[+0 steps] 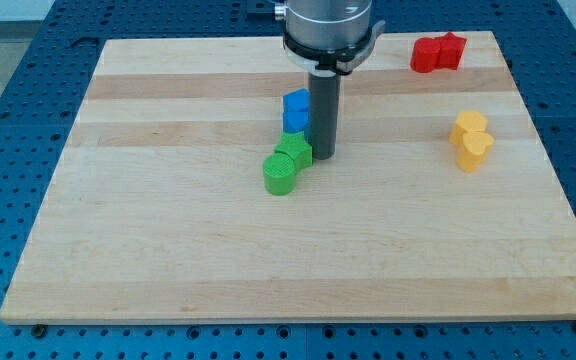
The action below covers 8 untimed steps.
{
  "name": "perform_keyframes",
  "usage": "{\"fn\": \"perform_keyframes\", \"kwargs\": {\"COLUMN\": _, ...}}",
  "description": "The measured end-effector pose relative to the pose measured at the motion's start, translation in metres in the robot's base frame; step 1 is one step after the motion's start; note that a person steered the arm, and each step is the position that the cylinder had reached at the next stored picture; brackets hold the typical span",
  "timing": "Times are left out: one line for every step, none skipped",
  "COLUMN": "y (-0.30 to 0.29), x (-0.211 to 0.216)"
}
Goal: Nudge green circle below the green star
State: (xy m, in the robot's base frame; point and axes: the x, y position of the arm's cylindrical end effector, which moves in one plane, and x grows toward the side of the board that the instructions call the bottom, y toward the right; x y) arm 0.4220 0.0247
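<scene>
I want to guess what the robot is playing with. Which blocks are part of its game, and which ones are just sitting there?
In the game:
green circle, at the view's lower left of the star
green star, touching the circle
my tip, just to the view's right of the star

Just sitting there:
blue block, right above the star
two red blocks, top right
two yellow blocks, right side

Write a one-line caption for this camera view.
My tip rests right of the green star, green circle touching its lower left, blue blocks above.
</scene>
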Motion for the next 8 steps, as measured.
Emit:
{"fn": "perform_keyframes", "kwargs": {"y": 0.017, "x": 0.0}}
{"fn": "perform_keyframes", "kwargs": {"y": 0.026, "x": 0.043}}
{"fn": "perform_keyframes", "kwargs": {"y": 0.017, "x": 0.12}}
{"fn": "perform_keyframes", "kwargs": {"y": -0.021, "x": 0.136}}
{"fn": "perform_keyframes", "kwargs": {"y": -0.095, "x": 0.155}}
{"fn": "perform_keyframes", "kwargs": {"y": -0.174, "x": 0.144}}
{"fn": "perform_keyframes", "kwargs": {"y": -0.221, "x": 0.081}}
{"fn": "perform_keyframes", "kwargs": {"y": -0.233, "x": 0.043}}
